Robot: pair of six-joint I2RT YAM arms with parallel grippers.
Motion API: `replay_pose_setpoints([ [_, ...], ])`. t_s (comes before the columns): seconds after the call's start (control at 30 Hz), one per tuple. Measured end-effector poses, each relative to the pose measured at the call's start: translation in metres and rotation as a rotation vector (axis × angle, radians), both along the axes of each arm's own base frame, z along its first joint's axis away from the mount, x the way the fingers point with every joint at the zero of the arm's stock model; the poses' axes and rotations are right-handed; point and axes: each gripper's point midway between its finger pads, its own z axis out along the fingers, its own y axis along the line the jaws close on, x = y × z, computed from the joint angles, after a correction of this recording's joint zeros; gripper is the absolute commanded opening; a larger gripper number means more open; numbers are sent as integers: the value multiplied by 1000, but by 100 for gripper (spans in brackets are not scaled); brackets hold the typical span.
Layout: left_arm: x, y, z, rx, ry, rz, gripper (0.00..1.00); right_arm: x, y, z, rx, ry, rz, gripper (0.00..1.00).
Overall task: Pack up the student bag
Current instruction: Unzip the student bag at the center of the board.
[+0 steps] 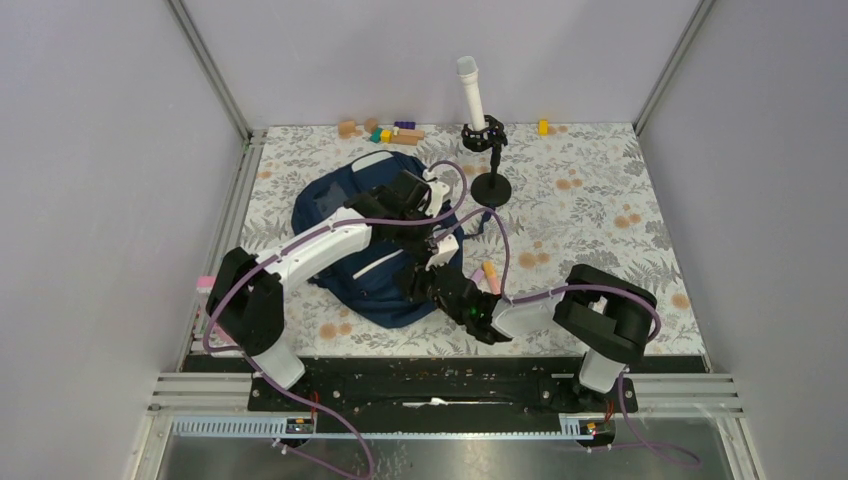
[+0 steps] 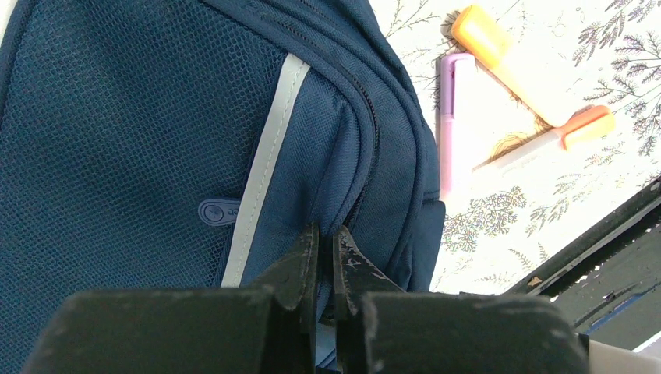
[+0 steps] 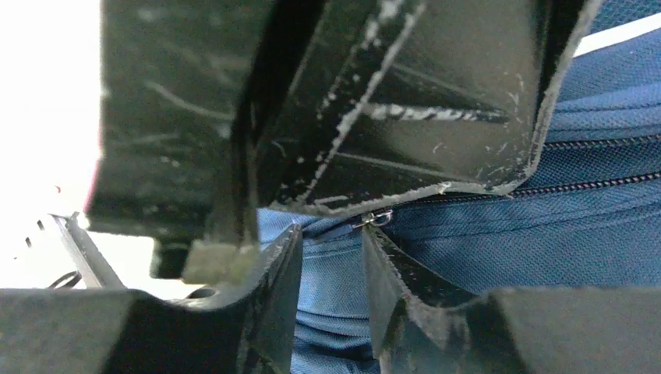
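The student bag (image 1: pixel 350 225) is a navy backpack lying flat on the flowered table, left of centre. In the left wrist view its mesh front (image 2: pixel 117 140) and a grey stripe fill the left part of the frame. My left gripper (image 2: pixel 326 234) is shut on a fold of the bag's fabric beside a partly open zipper. My right gripper (image 3: pixel 331 234) reaches in from the right at the bag's near edge (image 1: pixel 435 285). Its jaws stand apart with blue bag fabric (image 3: pixel 331 273) in the gap. A small metal zipper ring (image 3: pixel 378 218) sits at the tip of its right finger. The left gripper's black body (image 3: pixel 390 101) hangs just above.
An orange highlighter (image 2: pixel 499 58), a purple pen (image 2: pixel 448 117) and a white pen with an orange cap (image 2: pixel 561 136) lie just right of the bag. A black stand (image 1: pixel 490 170) holding a white tube (image 1: pixel 470 90) is behind it. Coloured blocks (image 1: pixel 390 130) line the back edge.
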Motion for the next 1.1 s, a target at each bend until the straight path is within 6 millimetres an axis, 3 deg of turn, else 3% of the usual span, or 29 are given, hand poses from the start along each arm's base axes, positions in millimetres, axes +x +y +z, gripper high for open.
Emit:
replay_pose_setpoints([
  [0.17,2,1,3,-9,-5,5,0,1,0,-1,33,11,-26,9],
  [0.27,1,1,8,-19,-12,8,0,0,-4,-1,50,4,-35,0],
  [0.63,2,-1,12,-51,-2,17,0,-9,-11,-5,63,-9,-27,0],
  [0.7,1,-1,13,-56,0,16,0,-13,-10,-4,59,-16,-19,11],
  [0.73,1,-1,14,-58,-2,15,0,-14,-12,-3,57,-20,-20,22],
  [0.87,2,1,21,-72,-19,18,0,-17,-37,3,43,-76,-50,49],
  [1.0,0,7,36,-108,-79,21,0,-7,-58,27,41,-125,-77,61],
  [1.1,-2,14,48,-128,-123,31,0,7,-75,42,22,-145,-103,62],
])
